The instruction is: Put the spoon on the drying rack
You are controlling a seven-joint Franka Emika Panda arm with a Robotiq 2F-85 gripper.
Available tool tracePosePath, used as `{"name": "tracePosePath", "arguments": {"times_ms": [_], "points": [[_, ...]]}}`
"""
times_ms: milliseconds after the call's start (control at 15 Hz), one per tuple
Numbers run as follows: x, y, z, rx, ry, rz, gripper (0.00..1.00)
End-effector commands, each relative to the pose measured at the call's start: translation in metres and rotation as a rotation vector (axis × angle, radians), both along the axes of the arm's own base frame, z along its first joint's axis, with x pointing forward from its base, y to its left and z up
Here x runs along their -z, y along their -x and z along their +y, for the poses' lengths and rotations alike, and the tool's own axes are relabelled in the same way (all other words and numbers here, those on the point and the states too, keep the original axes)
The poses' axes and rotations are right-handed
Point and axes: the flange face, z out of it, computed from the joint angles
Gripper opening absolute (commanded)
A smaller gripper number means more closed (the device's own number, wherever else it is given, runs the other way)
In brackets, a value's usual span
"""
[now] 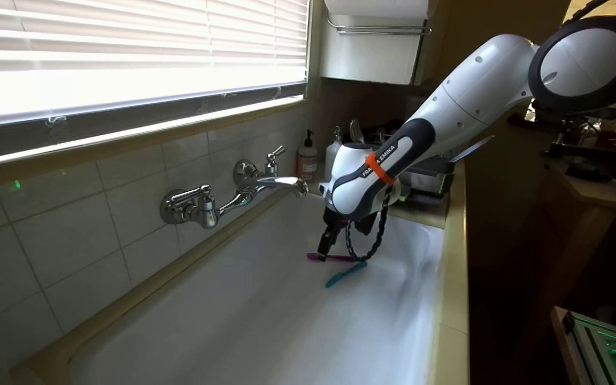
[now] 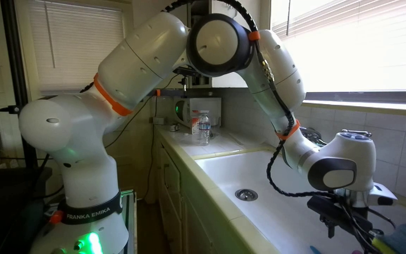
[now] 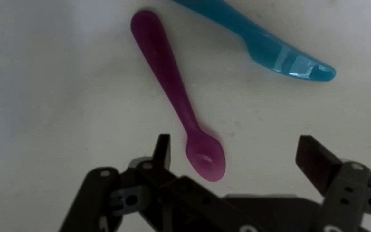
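The purple spoon lies flat on the sink floor, its bowl between my fingertips in the wrist view and nearer the left one. Its handle runs up and left, beyond the jaws. My gripper stands wide open and holds nothing; no contact with the spoon shows. In an exterior view the gripper points down into the sink, with the spoon partly behind a finger. Past the sink's far end is the dark drying rack, partly hidden by the arm.
A teal-blue knife lies close to the spoon. Chrome taps and a spout jut from the tiled wall over the white sink. Soap bottles stand behind the far rim. A blade sticks out near the rack.
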Motion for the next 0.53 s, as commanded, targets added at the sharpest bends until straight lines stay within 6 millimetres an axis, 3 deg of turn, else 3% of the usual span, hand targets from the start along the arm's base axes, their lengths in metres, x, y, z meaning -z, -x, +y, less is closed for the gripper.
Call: {"name": "tracePosePath", "arguments": {"times_ms": [0,467], "points": [[0.021,-0.009,-0.012,-0.073,0.032,-0.041,1.00],[0.039,-0.017,-0.019,-0.120,0.033,-0.071,1.00]]}}
